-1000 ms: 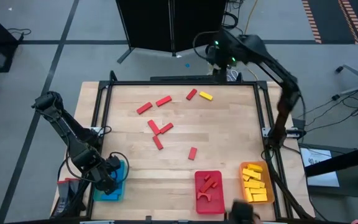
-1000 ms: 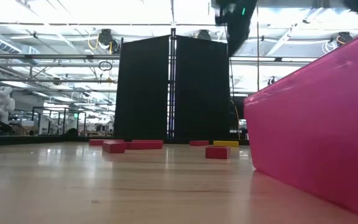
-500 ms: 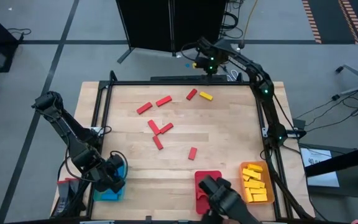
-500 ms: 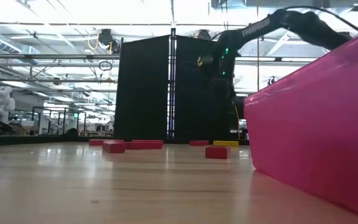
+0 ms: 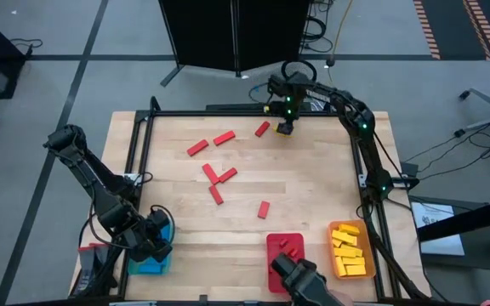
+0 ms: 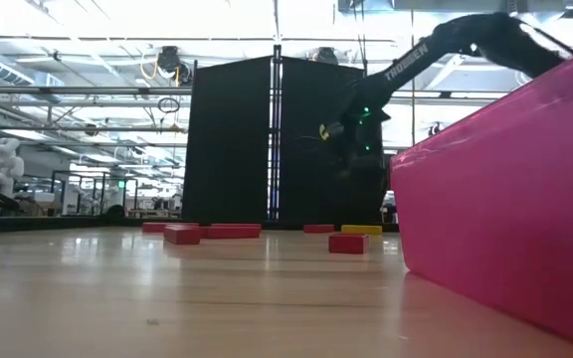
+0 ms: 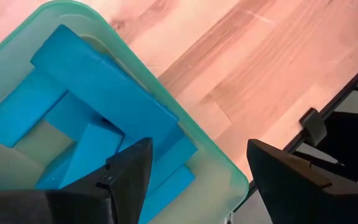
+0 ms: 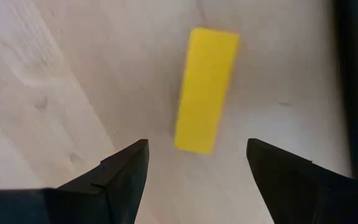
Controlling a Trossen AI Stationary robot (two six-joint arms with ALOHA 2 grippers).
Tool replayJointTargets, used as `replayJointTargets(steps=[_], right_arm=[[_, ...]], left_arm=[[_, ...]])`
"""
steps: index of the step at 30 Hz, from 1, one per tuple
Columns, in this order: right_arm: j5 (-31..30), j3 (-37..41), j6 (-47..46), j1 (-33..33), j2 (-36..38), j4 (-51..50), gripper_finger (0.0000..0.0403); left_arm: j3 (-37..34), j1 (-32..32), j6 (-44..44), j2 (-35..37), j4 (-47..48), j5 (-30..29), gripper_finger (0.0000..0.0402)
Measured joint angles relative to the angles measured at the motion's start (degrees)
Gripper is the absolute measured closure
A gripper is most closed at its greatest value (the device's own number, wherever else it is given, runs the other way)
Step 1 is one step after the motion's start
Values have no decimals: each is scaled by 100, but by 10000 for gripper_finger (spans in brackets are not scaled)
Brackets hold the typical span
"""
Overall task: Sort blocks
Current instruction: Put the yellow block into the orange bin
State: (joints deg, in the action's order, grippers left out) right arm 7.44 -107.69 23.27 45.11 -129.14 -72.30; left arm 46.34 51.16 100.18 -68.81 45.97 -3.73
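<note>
Wooden table (image 5: pixel 313 183), dark frame around it. Loose on it: seven red blocks (image 5: pixel 216 175) scattered mid to far side, one yellow block (image 8: pixel 206 90) by the far edge. Near edge: green tray (image 7: pixel 166 99), red tray (image 5: pixel 272 242), orange tray (image 5: pixel 333 229).

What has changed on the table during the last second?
The right claw came in over the far edge and now hangs open above the yellow block, holding nothing. The left claw stayed open over the blue blocks in their tray. The loose red blocks did not move.
</note>
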Motion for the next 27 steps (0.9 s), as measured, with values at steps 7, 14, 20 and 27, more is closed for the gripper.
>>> replayJointTargets(steps=[7, 14, 20, 27], right_arm=[[-455, 1572, -3, -207, 899, 1863, 135], [-435, 1725, 286, -269, 1430, 1263, 135], [-572, 1719, 766, -9, 1826, 1616, 135], [174, 2299, 852, 377, 2494, 2019, 158]], left_arm=[[1, -2, 0, -1, 12, 0, 134], [1, -2, 0, -1, 40, 0, 134], [3, -13, 136, -1, 203, 2, 134], [3, -101, 1207, -1, -540, -1355, 135]])
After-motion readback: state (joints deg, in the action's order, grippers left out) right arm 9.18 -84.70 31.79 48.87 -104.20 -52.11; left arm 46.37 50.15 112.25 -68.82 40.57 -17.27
